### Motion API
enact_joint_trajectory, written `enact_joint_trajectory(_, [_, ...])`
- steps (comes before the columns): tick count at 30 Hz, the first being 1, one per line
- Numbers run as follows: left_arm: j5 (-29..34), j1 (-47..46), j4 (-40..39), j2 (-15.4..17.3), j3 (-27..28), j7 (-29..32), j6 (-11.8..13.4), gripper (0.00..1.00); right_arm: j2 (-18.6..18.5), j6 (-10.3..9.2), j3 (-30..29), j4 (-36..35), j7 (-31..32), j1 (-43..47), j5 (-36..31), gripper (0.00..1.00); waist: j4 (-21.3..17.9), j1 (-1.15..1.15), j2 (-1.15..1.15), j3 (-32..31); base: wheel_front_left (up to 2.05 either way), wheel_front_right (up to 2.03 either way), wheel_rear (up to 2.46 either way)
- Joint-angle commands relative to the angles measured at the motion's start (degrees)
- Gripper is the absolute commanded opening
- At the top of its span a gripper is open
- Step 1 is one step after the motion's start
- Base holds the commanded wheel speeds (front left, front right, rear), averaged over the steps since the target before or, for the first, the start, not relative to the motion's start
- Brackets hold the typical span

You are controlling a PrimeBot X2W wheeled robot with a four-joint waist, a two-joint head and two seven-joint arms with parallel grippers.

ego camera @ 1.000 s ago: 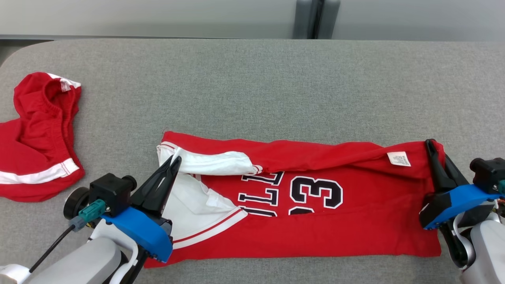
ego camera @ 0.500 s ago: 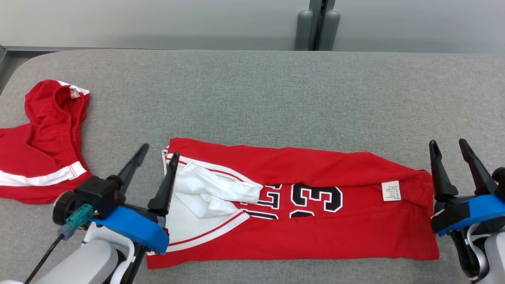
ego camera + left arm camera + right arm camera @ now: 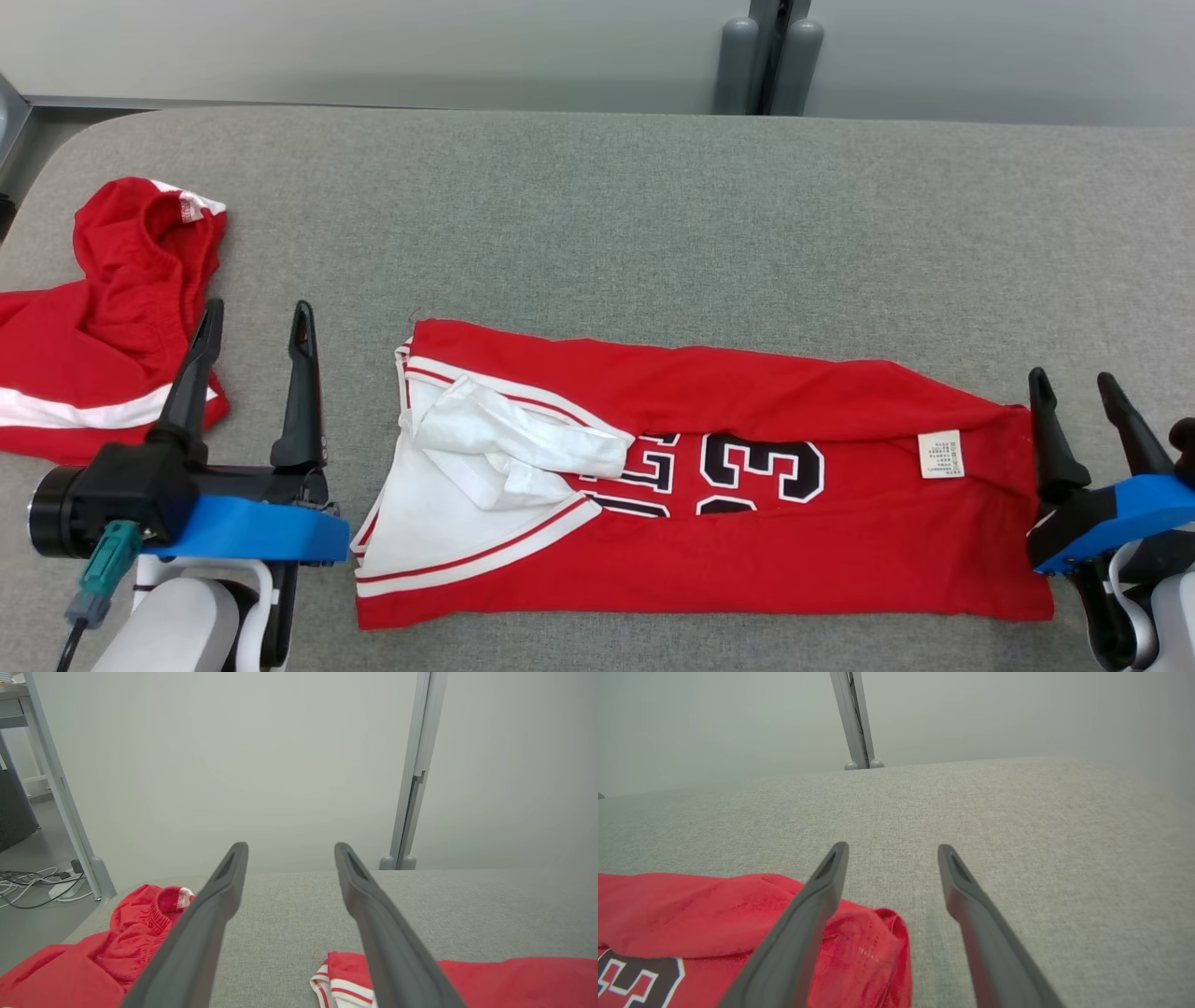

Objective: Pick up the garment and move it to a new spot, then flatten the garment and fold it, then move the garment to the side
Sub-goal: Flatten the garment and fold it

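The garment (image 3: 766,551), a red jersey with white trim and black numbers, lies folded into a long strip across the near part of the grey table (image 3: 597,215). A white label sits near its right end. My left gripper (image 3: 258,319) stands open just left of the jersey's left end, holding nothing. At the jersey's right end my right gripper (image 3: 1071,383) is open too, its left finger at the cloth's edge. The left wrist view shows the jersey's trimmed corner (image 3: 343,982) by the right finger. Red cloth (image 3: 705,910) lies under the left finger in the right wrist view.
Red shorts (image 3: 103,308) with a white stripe lie crumpled at the table's left edge, also seen as red shorts (image 3: 117,947) in the left wrist view. A grey post (image 3: 767,56) stands behind the table against a pale wall. Cables lie on the floor (image 3: 28,886).
Both grippers have opened and let go of the jersey's ends. The left one has drawn away to the left. The folded upper layer now lies flat; the camera has shifted slightly.
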Motion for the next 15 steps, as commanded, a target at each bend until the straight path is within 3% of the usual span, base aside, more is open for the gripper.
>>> enact_joint_trajectory(1, [1.5, 1.3, -0.4, -0.9, 1.9, -0.3, -0.5, 1.00, 0.4, 0.01, -0.3, 0.8, 0.5, -0.8, -0.5, 1.00, 0.1, 0.00, 0.00, 0.2, 0.00, 0.00, 0.00])
enact_joint_trajectory(15, [13.9, 7.4, 1.0, -12.1, 18.3, -0.3, -6.6, 1.00, 2.8, 0.01, 0.2, 8.0, 3.9, 0.7, 0.5, 1.00, 0.7, 0.00, 0.00, 1.0, 0.00, 0.00, 0.00])
